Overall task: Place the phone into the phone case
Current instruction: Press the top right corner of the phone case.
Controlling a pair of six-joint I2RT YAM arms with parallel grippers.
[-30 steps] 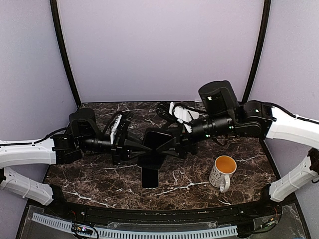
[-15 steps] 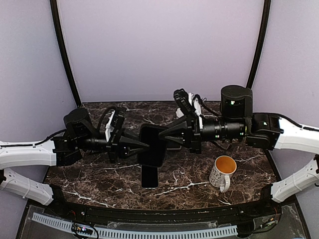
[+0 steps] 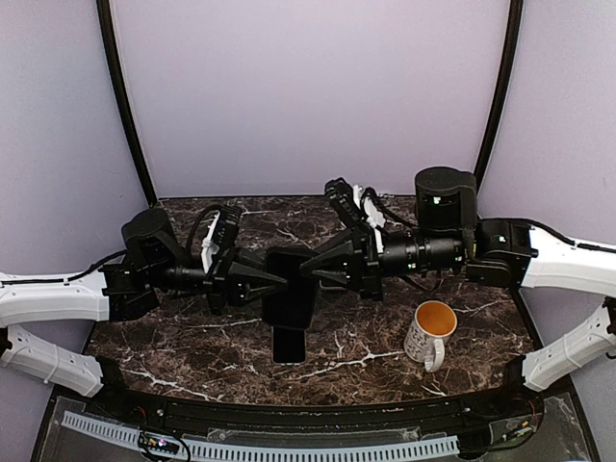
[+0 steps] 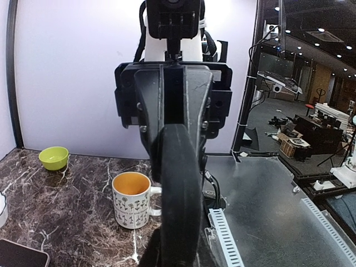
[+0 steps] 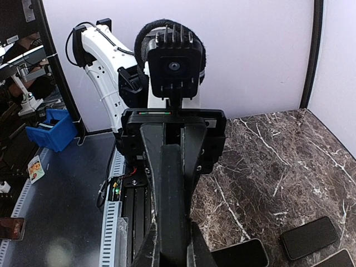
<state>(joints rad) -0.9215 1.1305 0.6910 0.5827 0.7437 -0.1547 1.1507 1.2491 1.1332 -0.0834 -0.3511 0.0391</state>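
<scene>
Your left claw (image 3: 272,285) and right claw (image 3: 315,273) both clench what looks like the phone case (image 3: 292,300) above the table (image 3: 366,351). The phone (image 3: 289,344) lies flat close by. Hold the case level, without twisting.

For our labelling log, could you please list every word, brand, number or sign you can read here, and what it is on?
No text can be read.
The mug: a printed plant pattern only, no legible words.
The small card beyond the table's edge: print too blurred to read.
</scene>
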